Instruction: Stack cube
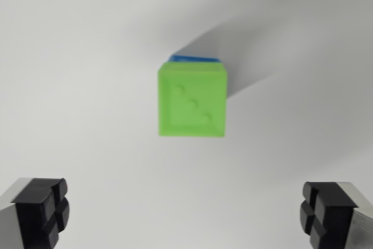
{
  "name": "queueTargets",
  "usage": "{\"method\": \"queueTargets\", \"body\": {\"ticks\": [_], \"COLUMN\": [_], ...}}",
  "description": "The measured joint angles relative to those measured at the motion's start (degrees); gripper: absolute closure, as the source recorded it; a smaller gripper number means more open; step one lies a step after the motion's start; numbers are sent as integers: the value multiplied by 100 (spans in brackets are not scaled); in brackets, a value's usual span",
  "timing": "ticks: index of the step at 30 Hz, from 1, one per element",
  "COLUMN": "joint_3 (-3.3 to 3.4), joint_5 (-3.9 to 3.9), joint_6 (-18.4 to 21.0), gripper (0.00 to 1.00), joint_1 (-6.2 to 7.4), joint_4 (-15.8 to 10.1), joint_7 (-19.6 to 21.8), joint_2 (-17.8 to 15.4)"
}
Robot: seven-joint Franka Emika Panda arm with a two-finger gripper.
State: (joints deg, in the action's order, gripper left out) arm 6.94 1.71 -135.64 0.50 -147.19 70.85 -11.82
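Bright, even light; slightly blurred view; soft shadow stretches up-right.

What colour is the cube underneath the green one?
Blue; only a sliver shows past the green cube, in the wrist view.

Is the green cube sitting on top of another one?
Yes: the green cube covers a blue cube, whose edge peeks out behind.
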Motion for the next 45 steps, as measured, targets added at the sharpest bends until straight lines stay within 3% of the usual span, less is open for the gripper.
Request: {"method": "queueTargets", "body": {"ticks": [13, 24, 45], "joint_3": [-17, -38, -60], "joint_5": [33, 40, 41], "joint_6": [936, 1533, 2108], "gripper": [0, 0, 0], "joint_1": [0, 0, 0], "joint_4": [403, 749, 1148], "joint_7": [40, 53, 62], "joint_2": [-538, -791, -960]}}
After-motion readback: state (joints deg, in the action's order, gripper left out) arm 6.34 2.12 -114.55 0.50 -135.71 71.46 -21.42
